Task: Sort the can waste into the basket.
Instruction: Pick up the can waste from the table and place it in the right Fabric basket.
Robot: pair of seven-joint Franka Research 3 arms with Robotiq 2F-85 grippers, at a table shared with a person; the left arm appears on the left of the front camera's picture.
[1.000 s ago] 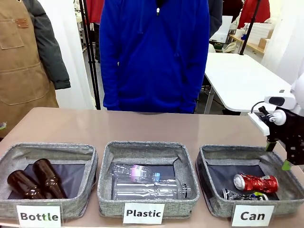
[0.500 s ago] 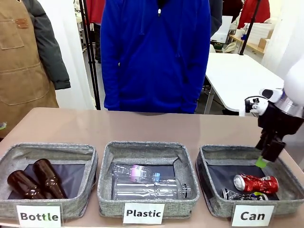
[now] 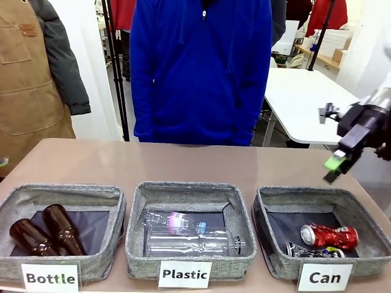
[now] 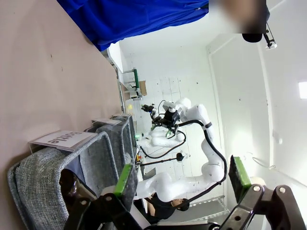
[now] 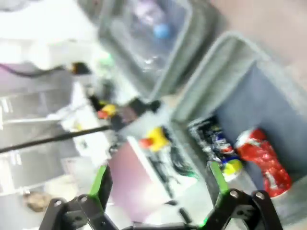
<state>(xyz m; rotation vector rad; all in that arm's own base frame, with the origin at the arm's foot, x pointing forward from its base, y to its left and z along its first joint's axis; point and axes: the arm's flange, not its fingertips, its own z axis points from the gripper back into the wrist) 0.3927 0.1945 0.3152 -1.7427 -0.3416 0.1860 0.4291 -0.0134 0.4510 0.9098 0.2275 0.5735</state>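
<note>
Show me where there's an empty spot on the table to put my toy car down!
The widest bare stretch of table runs between the three baskets and the person in the blue jacket. The Can basket has some open floor in its back half, behind the red can and black can. The Plastic basket and the Bottle basket are crowded.

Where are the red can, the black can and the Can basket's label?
red can [image 3: 328, 235], front view, on its crumpled red body.
black can [image 3: 313, 251], front view, on its printed side.
Can label [image 3: 324, 278], front view, on the white card's middle.
</note>
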